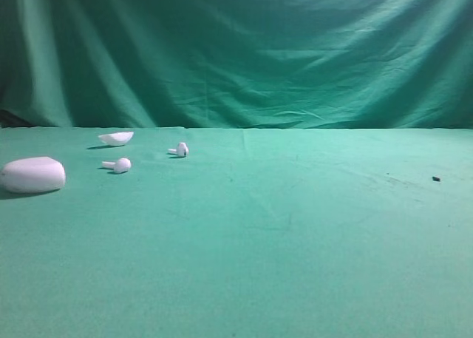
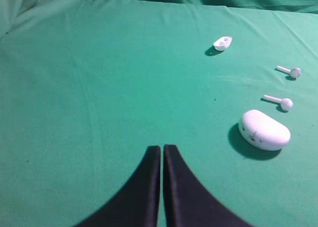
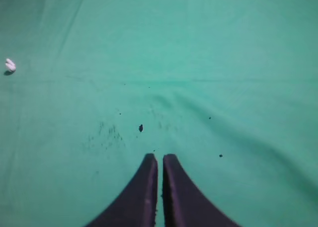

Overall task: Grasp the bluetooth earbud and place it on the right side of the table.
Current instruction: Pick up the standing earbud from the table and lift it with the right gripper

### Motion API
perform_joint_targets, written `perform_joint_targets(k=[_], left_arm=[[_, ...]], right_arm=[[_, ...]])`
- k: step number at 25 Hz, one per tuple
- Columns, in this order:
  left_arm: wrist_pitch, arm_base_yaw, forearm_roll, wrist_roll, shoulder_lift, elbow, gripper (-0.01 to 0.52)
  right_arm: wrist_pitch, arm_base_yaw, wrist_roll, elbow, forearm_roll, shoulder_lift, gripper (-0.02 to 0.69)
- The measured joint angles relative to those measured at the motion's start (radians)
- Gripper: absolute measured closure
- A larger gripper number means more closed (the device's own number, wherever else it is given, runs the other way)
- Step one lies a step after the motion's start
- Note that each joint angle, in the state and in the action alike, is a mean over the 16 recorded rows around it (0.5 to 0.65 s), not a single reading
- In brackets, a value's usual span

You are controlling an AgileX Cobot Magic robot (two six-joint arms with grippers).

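Observation:
Two tiny white bluetooth earbuds lie on the green table point(image 1: 295, 264) at its left side. One earbud point(image 1: 118, 165) point(image 2: 285, 103) is close to the oval case, and its look-alike point(image 1: 179, 150) point(image 2: 293, 71) lies a little further right. Neither gripper shows in the exterior view. In the left wrist view my left gripper point(image 2: 162, 147) is shut and empty, hovering over bare cloth well short of the earbuds. My right gripper point(image 3: 160, 157) is also shut and empty over cloth. A tiny white piece point(image 3: 10, 65) sits far off to its left.
A big white oval case point(image 1: 32, 174) point(image 2: 264, 130) rests at the far left. A shallow white shell point(image 1: 117, 137) point(image 2: 223, 42) lies behind the earbuds. A small black speck point(image 1: 436, 179) point(image 3: 140, 128) marks the cloth on the right. A green drape point(image 1: 236, 49) hangs at the back.

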Motion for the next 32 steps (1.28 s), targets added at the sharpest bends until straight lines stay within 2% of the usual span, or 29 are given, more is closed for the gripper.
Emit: perform_joint_targets(k=[7, 14, 18, 22, 32], left_arm=[[0.000, 0.000, 0.000, 0.000, 0.000, 0.000, 0.514], [0.000, 0.000, 0.000, 0.000, 0.000, 0.000, 0.514], [0.000, 0.000, 0.000, 0.000, 0.000, 0.000, 0.514], [0.000, 0.000, 0.000, 0.000, 0.000, 0.000, 0.514], [0.000, 0.000, 0.000, 0.000, 0.000, 0.000, 0.514]], right_arm=[[0.023, 0.078, -0.091, -0.143, -0.002, 0.255, 0.665], [0.095, 0.256, -0.148, -0.415, -0.030, 0.605, 0.665], [0.146, 0.364, -0.153, -0.618, -0.053, 0.832, 0.640], [0.200, 0.433, -0.154, -0.841, -0.065, 1.048, 0.557], [0.323, 0.495, -0.154, -1.342, -0.073, 1.484, 0.248]])
